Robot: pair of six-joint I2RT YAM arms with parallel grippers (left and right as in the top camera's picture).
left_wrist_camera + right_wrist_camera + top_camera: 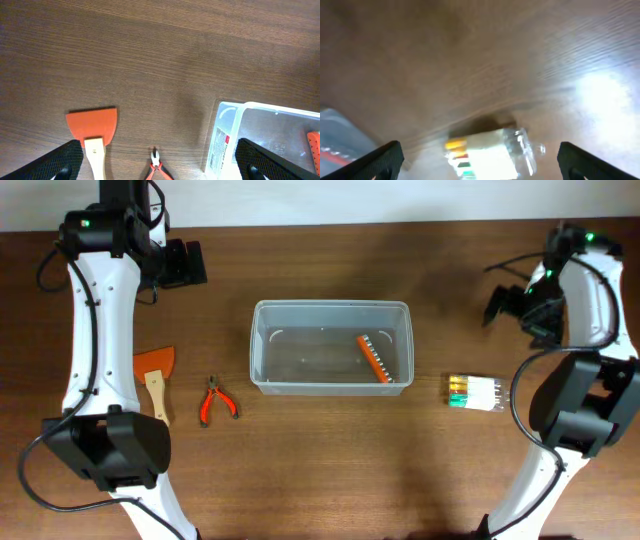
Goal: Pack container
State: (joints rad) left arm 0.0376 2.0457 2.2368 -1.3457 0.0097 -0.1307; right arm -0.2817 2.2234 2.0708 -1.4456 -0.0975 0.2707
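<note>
The clear plastic container stands at the table's middle with an orange tool lying inside; its corner also shows in the left wrist view. An orange scraper with a wooden handle and red-handled pliers lie left of it; both show in the left wrist view, scraper and pliers. A small clear packet with coloured pieces lies right of the container and shows blurred in the right wrist view. My left gripper is open and empty, high above the table behind the tools. My right gripper is open and empty above the table behind the packet.
The wooden table runs to a white wall at the back. Both arms come in from the front edge, left and right.
</note>
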